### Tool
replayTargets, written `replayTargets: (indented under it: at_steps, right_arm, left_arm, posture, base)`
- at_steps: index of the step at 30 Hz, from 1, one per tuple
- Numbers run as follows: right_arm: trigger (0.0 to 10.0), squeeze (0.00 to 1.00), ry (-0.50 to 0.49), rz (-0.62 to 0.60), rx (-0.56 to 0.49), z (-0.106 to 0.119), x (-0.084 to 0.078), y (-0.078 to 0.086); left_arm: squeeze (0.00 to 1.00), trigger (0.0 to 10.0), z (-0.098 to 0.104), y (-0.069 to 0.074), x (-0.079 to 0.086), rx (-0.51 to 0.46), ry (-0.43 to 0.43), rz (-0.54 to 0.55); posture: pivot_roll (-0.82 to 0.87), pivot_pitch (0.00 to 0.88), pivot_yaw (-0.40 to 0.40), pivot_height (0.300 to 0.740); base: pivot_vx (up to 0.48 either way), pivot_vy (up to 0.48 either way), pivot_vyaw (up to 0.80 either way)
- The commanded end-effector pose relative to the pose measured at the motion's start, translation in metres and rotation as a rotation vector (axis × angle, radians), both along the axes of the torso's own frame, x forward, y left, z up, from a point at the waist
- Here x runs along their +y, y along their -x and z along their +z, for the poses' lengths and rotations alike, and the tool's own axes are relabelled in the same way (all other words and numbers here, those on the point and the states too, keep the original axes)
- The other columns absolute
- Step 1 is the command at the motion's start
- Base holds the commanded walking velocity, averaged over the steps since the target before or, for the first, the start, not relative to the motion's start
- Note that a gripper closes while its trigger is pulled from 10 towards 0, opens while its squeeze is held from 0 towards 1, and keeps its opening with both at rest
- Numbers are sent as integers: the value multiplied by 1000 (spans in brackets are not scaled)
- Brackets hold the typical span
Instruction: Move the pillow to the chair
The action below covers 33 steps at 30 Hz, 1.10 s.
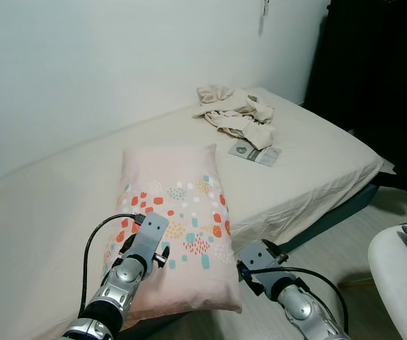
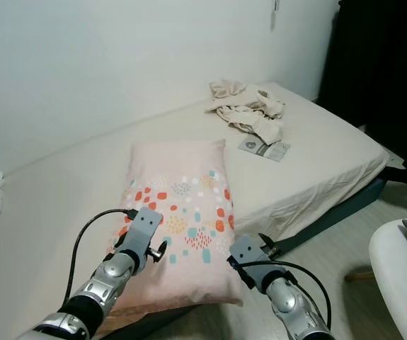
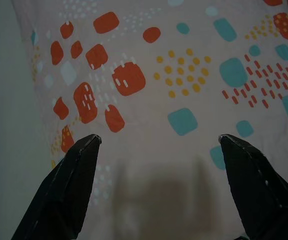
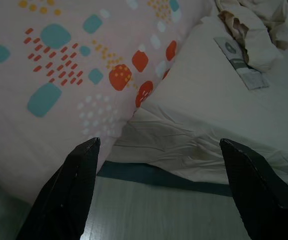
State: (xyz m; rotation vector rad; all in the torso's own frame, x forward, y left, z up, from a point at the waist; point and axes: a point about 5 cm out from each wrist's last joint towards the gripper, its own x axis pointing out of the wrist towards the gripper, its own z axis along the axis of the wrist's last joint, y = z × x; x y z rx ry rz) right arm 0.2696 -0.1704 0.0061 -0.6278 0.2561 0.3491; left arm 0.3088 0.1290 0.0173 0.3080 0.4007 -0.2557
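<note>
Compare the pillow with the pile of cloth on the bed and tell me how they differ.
The pillow is pink with orange, teal and yellow spots; the pile of cloth is plain beige. The pillow lies flat and smooth; the cloth is crumpled in a heap. The pillow sits at the near edge, overhanging it by the left pincer and right pincer, both open; the cloth lies far back near the wall. Both rest on the bed.

pillow (image 1: 173,212) on bed (image 1: 316,152) (near edge); clothes (image 1: 235,113) behind
</note>
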Motion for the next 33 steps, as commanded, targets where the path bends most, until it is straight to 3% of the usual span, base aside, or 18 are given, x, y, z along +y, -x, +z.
replayTargets:
  at_steps: [1, 24, 33]
  right_arm:
    - [10000, 0, 3, 32, -11, 1, 7, 0]
    - [10000, 0, -18, -2, 4, 0, -4, 3]
    - [10000, 0, -9, 4, 7, 0, -1, 2]
  left_arm:
    - [0, 10000, -7, 5, 8, 25, -9, 25]
    - [0, 10000, -9, 6, -2, 42, 10, 24]
    - [0, 10000, -8, 4, -4, 40, 4, 8]
  posture:
    - [-151, 68, 125, 740]
    - [-192, 74, 132, 740]
    - [-189, 63, 147, 740]
  base:
    - [0, 0, 0]
    - [0, 0, 0]
    - [0, 0, 0]
